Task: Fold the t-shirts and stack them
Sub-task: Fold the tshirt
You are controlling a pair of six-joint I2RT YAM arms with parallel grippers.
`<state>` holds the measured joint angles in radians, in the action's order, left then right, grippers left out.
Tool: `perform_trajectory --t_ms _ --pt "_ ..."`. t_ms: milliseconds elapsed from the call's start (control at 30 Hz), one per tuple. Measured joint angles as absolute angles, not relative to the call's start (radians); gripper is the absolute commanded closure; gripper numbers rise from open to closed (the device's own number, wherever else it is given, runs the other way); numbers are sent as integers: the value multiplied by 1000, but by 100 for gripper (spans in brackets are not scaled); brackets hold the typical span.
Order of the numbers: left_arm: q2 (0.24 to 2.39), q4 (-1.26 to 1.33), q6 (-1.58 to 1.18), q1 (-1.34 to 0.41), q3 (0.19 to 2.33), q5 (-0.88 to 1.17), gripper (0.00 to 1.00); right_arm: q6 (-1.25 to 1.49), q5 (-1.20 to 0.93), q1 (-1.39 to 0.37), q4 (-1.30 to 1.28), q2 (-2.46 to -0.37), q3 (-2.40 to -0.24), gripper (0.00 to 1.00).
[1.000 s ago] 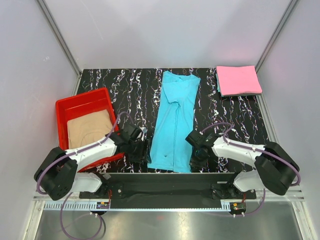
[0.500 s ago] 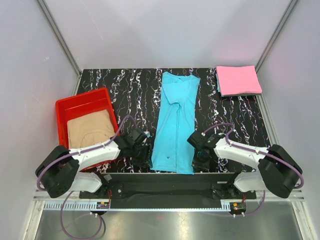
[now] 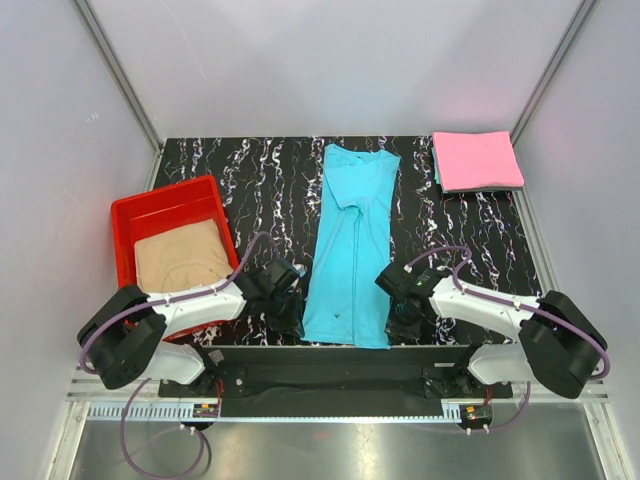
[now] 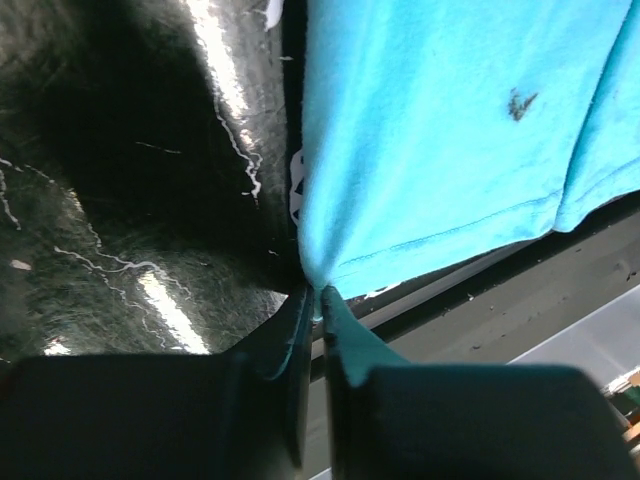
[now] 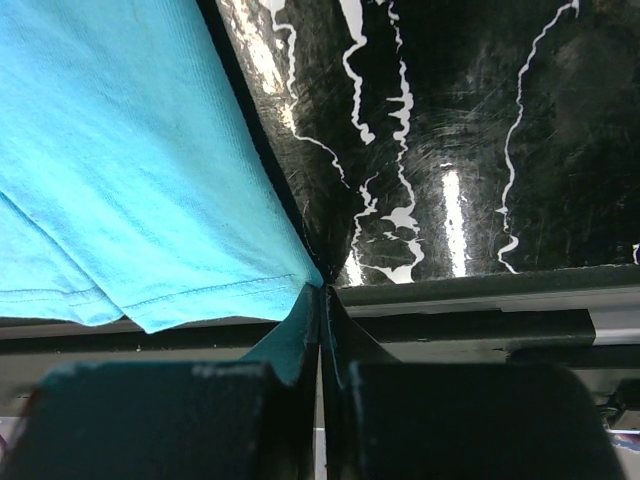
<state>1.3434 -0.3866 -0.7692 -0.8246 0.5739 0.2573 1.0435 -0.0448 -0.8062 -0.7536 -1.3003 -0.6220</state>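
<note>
Black marbled table [image 3: 260, 180] — turquoise t-shirt [image 3: 352, 240], folded pink t-shirt [image 3: 476, 160], red tray [image 3: 168, 198]

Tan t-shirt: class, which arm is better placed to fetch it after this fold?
Left. The tan t-shirt lies in the red tray near the left gripper; the right gripper sits beyond the turquoise t-shirt.

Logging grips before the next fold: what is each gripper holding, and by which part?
Both hold the turquoise shirt by its near hem: the left gripper pinches the left corner, the right gripper the right corner.
</note>
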Motion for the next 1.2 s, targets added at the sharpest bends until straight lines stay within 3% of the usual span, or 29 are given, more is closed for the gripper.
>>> perform_trajectory --t_ms 67,267,400,700,867,1200 --pt "1343 -386 -769 -831 576 257 91 1043 -43 -806 -756 -1300 -622 100" --pt "1341 -382 -789 -842 576 262 64 1038 -42 -806 -764 -1297 -623 100" --pt "1332 -384 -799 -849 577 261 62 1034 -41 -806 -778 -1279 -623 100" --pt "1353 -373 -815 -867 579 265 77 1030 -41 -806 -785 -1260 -623 100" --pt "1367 -346 -837 -895 579 270 100 1028 -41 -806 -791 -1243 -623 100" --pt "1368 -369 -862 -902 596 272 100 1025 -40 -806 -840 -1191 -652 100"
